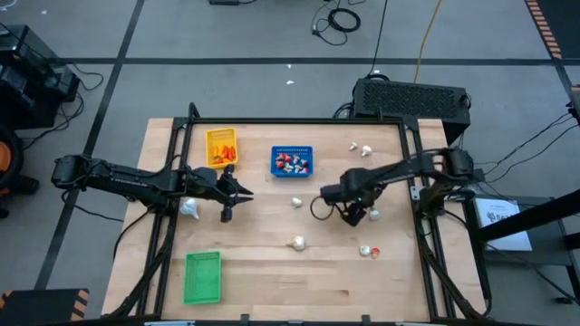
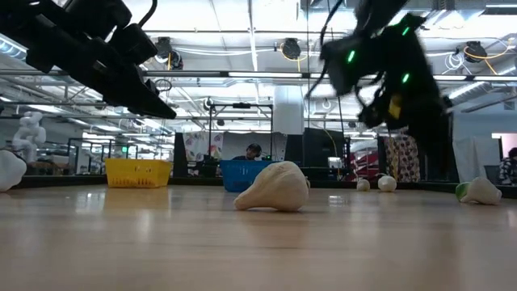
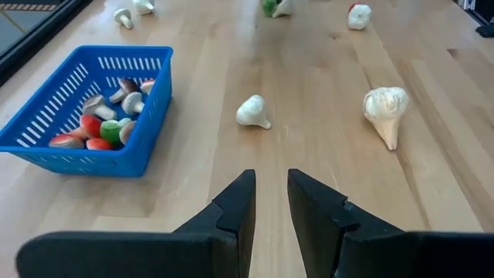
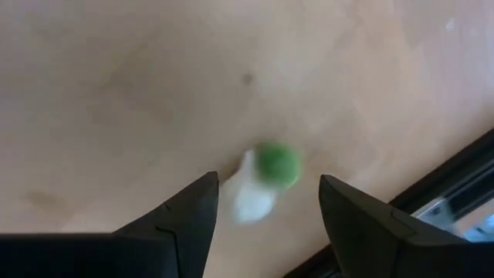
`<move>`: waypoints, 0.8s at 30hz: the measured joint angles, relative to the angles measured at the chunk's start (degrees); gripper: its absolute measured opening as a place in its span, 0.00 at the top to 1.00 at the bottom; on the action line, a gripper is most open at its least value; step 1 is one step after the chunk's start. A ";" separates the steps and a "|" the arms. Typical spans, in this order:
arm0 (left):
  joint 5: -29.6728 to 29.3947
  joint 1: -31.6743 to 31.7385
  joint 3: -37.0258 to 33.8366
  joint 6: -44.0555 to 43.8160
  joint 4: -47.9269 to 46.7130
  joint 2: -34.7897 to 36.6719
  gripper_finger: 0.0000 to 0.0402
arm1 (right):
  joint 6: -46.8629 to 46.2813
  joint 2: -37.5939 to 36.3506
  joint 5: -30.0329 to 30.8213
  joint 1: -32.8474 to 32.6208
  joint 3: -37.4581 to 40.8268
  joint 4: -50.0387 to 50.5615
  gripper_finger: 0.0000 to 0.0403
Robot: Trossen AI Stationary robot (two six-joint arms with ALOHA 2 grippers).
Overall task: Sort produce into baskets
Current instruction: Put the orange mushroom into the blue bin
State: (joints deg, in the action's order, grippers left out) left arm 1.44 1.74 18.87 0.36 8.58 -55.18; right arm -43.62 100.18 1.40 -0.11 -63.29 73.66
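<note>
A small white piece with a green top (image 4: 266,177) lies on the worktop (image 1: 272,272), between the right gripper's (image 4: 266,208) spread fingers. It looks blurry, but leave it lying and go on to the red-and-white piece. The left gripper (image 3: 270,202) waits, fingers nearly together, empty.

Robotics lab: ceiling strip lights (image 2: 242,74), floor cables (image 1: 343,18)

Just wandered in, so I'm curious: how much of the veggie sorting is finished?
Partly done. The yellow basket holds orange pieces and the blue basket red-and-white ones; the green basket looks empty. The right hand is open above a green-and-white piece. Several whitish bulbs lie loose. The left hand holds nothing.
</note>
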 joint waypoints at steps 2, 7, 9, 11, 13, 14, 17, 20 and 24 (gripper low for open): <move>-0.01 0.00 0.00 0.00 0.02 0.00 0.78 | -4.47 -2.74 -0.32 -2.81 0.00 -0.12 0.47; -0.01 0.00 0.01 0.00 0.02 0.00 0.78 | -21.05 -8.74 -0.80 -11.62 -0.02 1.22 0.47; -0.01 0.00 0.00 -0.07 0.00 0.00 0.78 | -28.14 -9.94 -1.86 -15.57 -0.02 1.48 0.47; -0.01 0.00 0.02 -0.07 0.00 0.00 0.78 | -33.64 -10.19 -1.95 -19.37 -0.02 0.93 0.47; -0.01 0.00 0.00 -0.07 0.00 0.00 0.78 | -36.05 -10.10 -3.68 -22.78 -0.02 -0.19 0.47; -0.03 0.00 0.01 -0.09 0.00 0.00 0.78 | -36.11 -10.10 -5.06 -24.38 -0.02 -0.91 0.47; -0.03 0.00 0.02 -0.09 -0.02 0.00 0.78 | -31.40 -10.10 -6.53 -28.94 -0.02 -5.69 0.47; -0.03 0.00 0.01 -0.07 -0.01 0.00 0.78 | -26.14 -10.10 -6.57 -33.08 -0.02 -8.83 0.47; -0.06 0.00 0.01 0.07 0.11 0.00 0.78 | -19.45 -9.46 -5.61 -36.69 -0.04 -12.37 0.47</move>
State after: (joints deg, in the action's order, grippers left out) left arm 1.39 1.74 18.88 0.43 8.68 -55.18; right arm -63.07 90.73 -4.21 -36.80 -63.33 61.28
